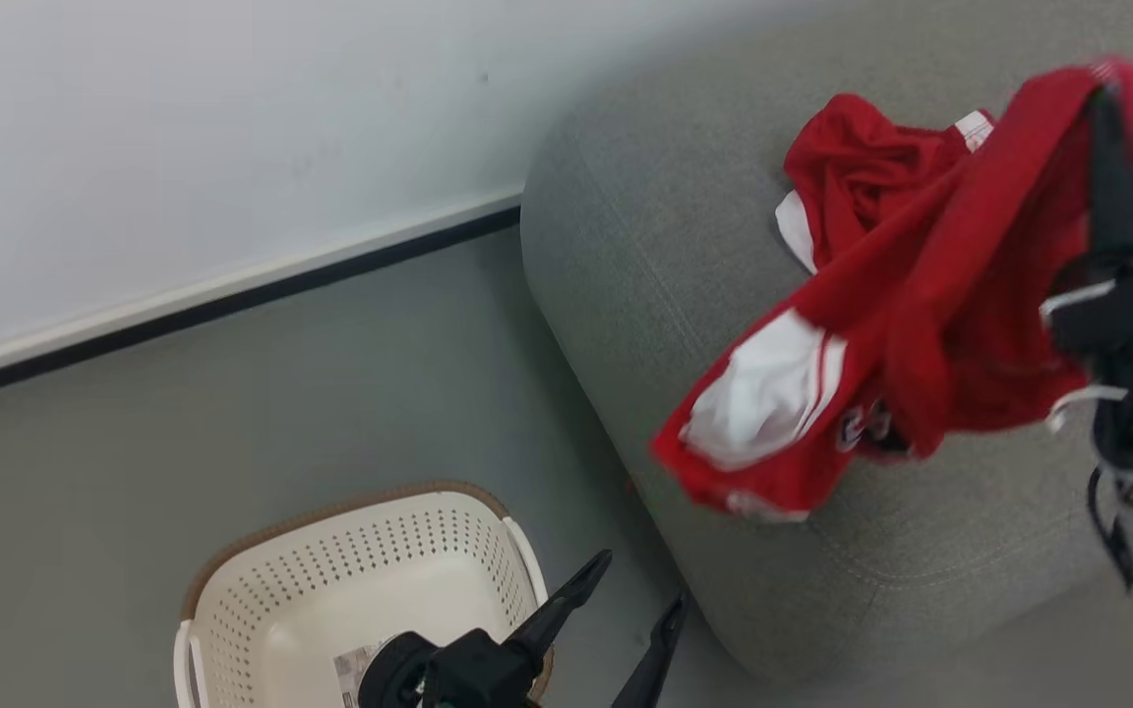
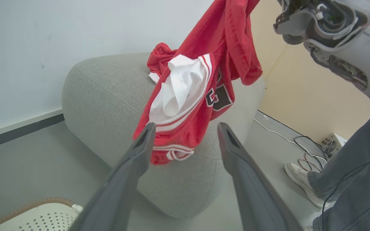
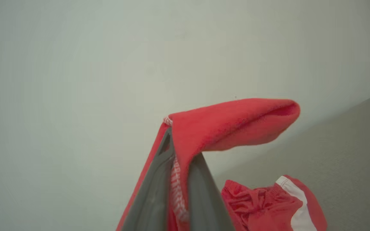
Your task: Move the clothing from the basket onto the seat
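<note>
A: Head view first. Where is the clothing sitting?
B: Two red pieces are showing. The crumpled garment (image 1: pixel 852 167) is lying on the seat (image 1: pixel 645 256), toward its back. The hanging garment (image 1: pixel 921 324) is dangling from the right fingers (image 1: pixel 1112 187) above the cushion, its lower hem drooping near the front edge. Whether it is touching the fabric, I can't tell.
A: And the basket (image 1: pixel 262 590)?
B: It's sitting on the floor beside the seat. I'm seeing bare perforated walls and a paper label (image 1: pixel 355 669) on the bottom, no red. The left fingers (image 1: pixel 566 595) are covering part of it, spread wide and carrying nothing.
A: Left wrist view?
B: The left fingers (image 2: pixel 133 166) are standing well apart, empty, pointing at the hanging garment (image 2: pixel 188 96), which is draping down in front of the seat (image 2: pixel 108 96). The crumpled garment (image 2: pixel 159 54) is peeking out behind it, and a corner of the basket (image 2: pixel 43 218) is showing at the bottom.
A: Right wrist view?
B: The right fingers (image 3: pixel 154 199) are pressing together on a fold of the hanging garment (image 3: pixel 230 128) — pinching it. The crumpled garment (image 3: pixel 262 205) is resting on the seat (image 3: pixel 348 144) below.
A: Progress?
B: I'm judging it unfinished — one piece lifted, the other still lying on the seat.
</note>
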Robot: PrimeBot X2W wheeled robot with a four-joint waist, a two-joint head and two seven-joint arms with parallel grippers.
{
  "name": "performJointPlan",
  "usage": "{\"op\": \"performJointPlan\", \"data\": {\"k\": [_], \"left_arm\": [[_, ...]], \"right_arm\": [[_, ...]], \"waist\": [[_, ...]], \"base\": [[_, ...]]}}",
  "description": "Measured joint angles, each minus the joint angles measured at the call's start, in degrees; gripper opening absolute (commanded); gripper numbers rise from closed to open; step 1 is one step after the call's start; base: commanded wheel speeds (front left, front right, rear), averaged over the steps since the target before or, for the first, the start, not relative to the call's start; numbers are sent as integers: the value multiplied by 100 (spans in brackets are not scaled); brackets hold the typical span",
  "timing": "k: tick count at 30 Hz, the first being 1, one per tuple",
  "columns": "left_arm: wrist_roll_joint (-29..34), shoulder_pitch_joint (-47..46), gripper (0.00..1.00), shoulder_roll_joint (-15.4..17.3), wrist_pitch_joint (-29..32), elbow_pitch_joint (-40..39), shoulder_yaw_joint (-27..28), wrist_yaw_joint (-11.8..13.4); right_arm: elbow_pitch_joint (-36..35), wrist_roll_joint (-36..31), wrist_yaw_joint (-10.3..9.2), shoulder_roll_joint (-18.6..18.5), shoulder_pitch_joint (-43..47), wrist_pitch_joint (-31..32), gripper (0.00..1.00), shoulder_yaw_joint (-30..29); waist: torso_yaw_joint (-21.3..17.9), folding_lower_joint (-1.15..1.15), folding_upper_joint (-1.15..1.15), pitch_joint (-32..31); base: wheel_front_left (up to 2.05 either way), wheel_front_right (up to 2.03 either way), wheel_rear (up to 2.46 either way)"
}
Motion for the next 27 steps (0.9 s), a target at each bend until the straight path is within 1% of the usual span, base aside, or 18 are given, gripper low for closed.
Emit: {"op": "performJointPlan", "data": {"k": [3, 6, 8, 11, 12, 17, 20, 23, 25, 27], "left_arm": [[45, -171, 100, -1, 47, 73, -26, -43], [79, -271, 100, 0, 58, 83, 5, -41], [81, -317, 100, 0, 59, 83, 29, -38], [96, -437, 100, -5, 56, 76, 96, -14], [94, -487, 100, -11, 49, 78, 153, 12], [94, -671, 100, 4, -16, 82, 394, 37], [94, -677, 100, 53, -45, 121, 449, 43], [96, -652, 100, 156, -69, 80, 509, 62], [98, -648, 100, 210, -69, 68, 543, 68], [104, -647, 100, 245, -69, 53, 577, 110]], "right_arm": [[613, 302, -112, -55, -787, 55, 0, -530], [1151, 414, -280, -168, -1580, 103, 0, -946], [1457, 414, -335, -324, -2051, 102, 0, -1161], [1829, 365, -399, -694, -2660, 94, 0, -1383], [1936, 279, -428, -818, -2886, 86, 0, -1423], [2316, -43, -436, -1192, -3882, -149, 0, -1478], [2764, -267, -479, -1477, -4193, -313, 0, -1477], [2980, -545, -482, -1679, -4353, -367, 0, -1345], [3169, -658, -482, -1728, -4401, -419, 0, -1236], [3455, -670, -479, -1652, -4350, -468, 0, -1135]], "waist": [[40, 0, 0, 274], [139, 1, 0, 531], [234, 1, 1, 694], [407, 1, 0, 925], [473, 1, 0, 997], [793, 1, 0, 1326], [983, 1, 1, 1481], [1117, 0, 0, 1642], [1169, 0, 0, 1757], [1202, 0, 1, 1869]], "base": [[0, 0, 0], [0, 0, 0], [0, 0, 0], [0, 0, 0], [0, 0, 0], [0, 0, 0], [0, 0, 0], [0, 0, 0], [0, 0, 0], [0, 0, 0]]}}
